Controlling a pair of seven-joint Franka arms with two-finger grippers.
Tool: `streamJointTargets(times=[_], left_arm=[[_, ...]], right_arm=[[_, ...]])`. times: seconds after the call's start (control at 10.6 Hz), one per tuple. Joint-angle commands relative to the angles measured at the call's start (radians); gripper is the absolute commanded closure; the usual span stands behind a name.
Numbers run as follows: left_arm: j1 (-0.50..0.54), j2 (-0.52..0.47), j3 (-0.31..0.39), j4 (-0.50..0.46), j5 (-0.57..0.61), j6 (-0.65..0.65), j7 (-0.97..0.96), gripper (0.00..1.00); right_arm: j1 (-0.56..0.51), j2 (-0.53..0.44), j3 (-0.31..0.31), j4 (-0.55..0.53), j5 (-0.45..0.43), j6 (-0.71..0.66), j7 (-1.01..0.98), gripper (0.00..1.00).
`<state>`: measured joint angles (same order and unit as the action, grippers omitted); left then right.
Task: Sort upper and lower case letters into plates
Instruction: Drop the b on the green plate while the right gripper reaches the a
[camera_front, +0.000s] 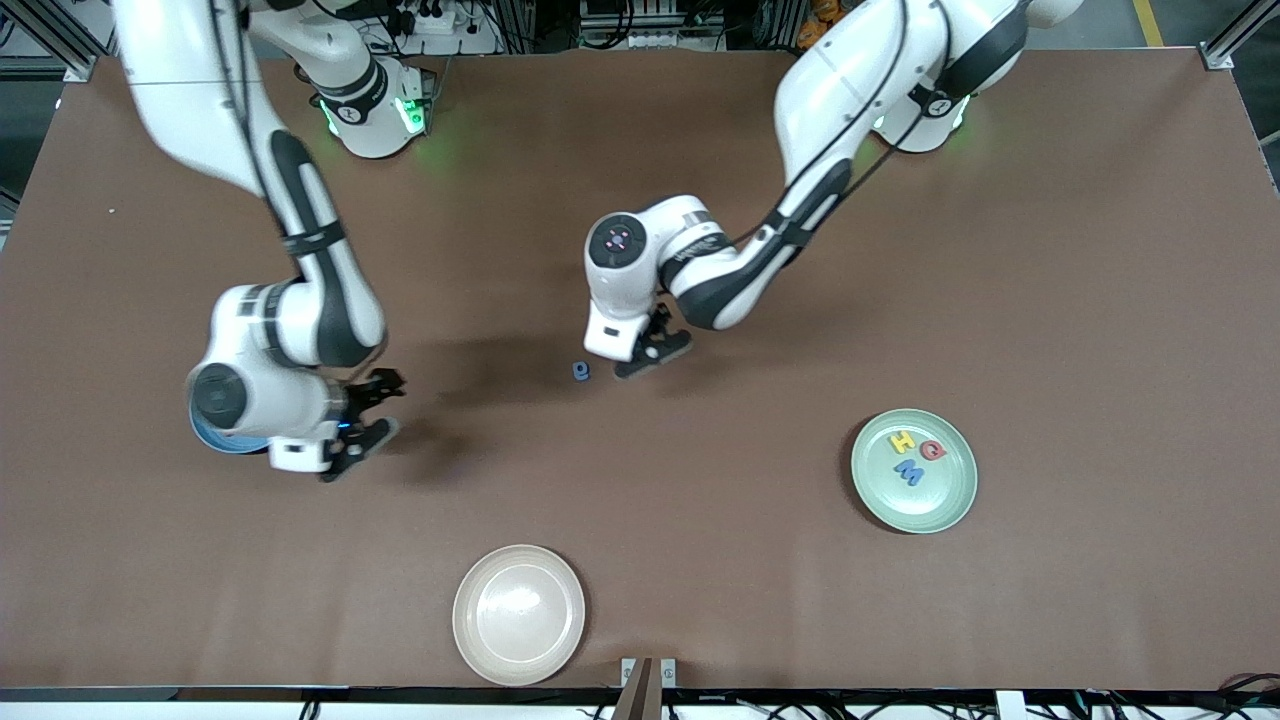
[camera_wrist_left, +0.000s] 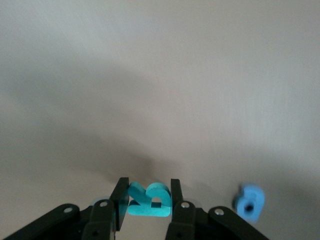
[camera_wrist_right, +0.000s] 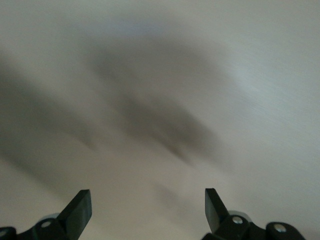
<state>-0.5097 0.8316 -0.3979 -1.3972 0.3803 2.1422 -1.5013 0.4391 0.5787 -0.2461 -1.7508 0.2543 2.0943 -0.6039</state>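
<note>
The left gripper (camera_wrist_left: 148, 200) is closed on a teal letter (camera_wrist_left: 149, 200), pinched flat between its two black fingers (camera_wrist_left: 121, 197) near the middle of the brown surface (camera_front: 1000, 300). In the front view this gripper (camera_front: 652, 345) sits low over the surface, and the teal letter itself is hidden there. Just beside it, toward the right arm's end, a single small blue letter (camera_front: 581, 371) lies loose on the surface; the left wrist view shows the same blue letter (camera_wrist_left: 249, 202) apart from the fingers, not touched by them. The right gripper (camera_front: 365, 425) hangs over bare surface toward the right arm's end, its jaws spread wide with nothing between them, as the right wrist view confirms with both fingers (camera_wrist_right: 80, 207) far apart over plain brown. That arm is moving. A patch of bright blue (camera_front: 215, 438) shows under the right arm's wrist, the rim of a blue plate mostly hidden there. Nearer the front camera, toward the left arm's end, lies one mint green plate (camera_front: 945, 505) holding three letters: a yellow H (camera_front: 902, 440), a red letter (camera_front: 933, 451) and a blue M (camera_front: 909, 472). One beige plate (camera_front: 480, 640) lies at the surface's near edge, with nothing in it. That makes five letters in view: one gripped, one loose, three on the green plate.
</note>
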Motion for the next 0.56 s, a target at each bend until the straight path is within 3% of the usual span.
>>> streamJointTargets(times=[0.0,0.47], left_arm=[[0.109,-0.107,-0.012,-0.031,0.025,-0.106,0.128,1.0],[0.417,-0.226,-0.019,-0.146,0.012,-0.119,0.534,1.0]], right_arm=[[0.114,-0.023,-0.005,-0.01,0.014,-0.002,0.135,0.0],[0.338,0.006,-0.006,0.014,0.013,0.11,0.511,0.0]])
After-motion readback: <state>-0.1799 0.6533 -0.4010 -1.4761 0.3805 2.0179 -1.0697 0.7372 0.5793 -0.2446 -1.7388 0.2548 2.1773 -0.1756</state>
